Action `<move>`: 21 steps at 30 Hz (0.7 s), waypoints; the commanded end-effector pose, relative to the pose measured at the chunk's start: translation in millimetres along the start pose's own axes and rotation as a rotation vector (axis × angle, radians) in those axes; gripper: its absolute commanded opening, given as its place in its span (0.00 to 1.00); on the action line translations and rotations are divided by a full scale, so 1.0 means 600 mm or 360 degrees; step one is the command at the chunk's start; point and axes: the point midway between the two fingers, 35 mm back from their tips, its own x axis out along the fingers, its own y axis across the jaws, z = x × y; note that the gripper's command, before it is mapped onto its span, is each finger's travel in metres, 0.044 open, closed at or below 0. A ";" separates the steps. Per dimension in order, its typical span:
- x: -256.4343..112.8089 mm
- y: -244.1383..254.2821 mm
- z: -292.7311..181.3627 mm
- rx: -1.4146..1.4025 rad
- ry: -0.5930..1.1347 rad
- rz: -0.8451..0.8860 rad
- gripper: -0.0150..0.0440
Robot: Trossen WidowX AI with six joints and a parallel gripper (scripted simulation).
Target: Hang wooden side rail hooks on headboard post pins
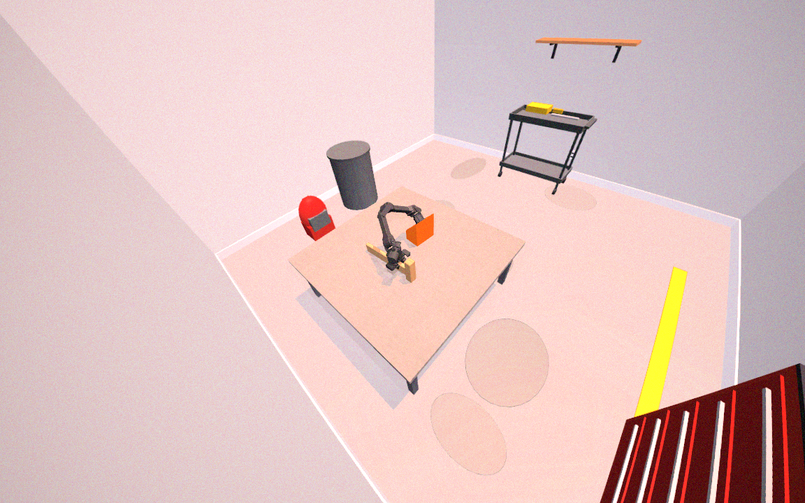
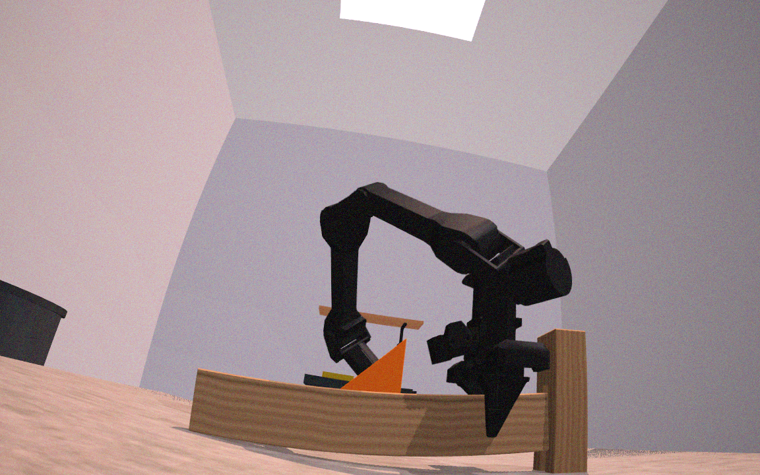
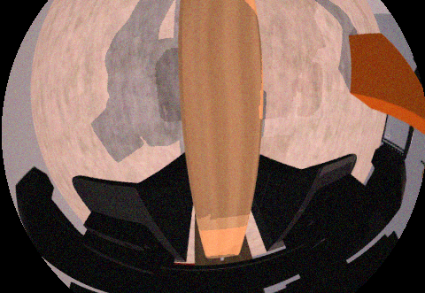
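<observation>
The wooden side rail (image 1: 375,251) (image 2: 312,413) (image 3: 221,85) stands on edge. Its far end is at the table in the exterior view. Its near end meets the side face of the headboard post (image 1: 411,270) (image 2: 570,401), with no gap visible, and its lower edge there is above the post's foot. My gripper (image 1: 399,261) (image 2: 493,413) (image 3: 214,151) is shut on the rail close to the post, one finger on each side. The gripper body is right beside the upper part of the post in the exterior view. The steel hooks, the slot and the pins are hidden.
An orange panel (image 1: 420,230) (image 2: 382,372) (image 3: 385,67) stands on the table (image 1: 418,325) near the arm's base. A dark bin (image 1: 355,178), a red welding mask (image 1: 313,215) and a cart (image 1: 537,165) are beyond the table. A red cabinet (image 1: 743,437) is at lower right.
</observation>
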 end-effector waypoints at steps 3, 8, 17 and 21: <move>-0.003 0.001 -0.005 -0.0008 0.0010 0.0013 0.25; -0.001 0.001 -0.005 -0.0008 0.0010 0.0013 0.25; 0.001 0.001 -0.005 -0.0008 0.0009 0.0013 0.25; 0.002 0.001 -0.005 -0.0008 0.0009 0.0013 0.25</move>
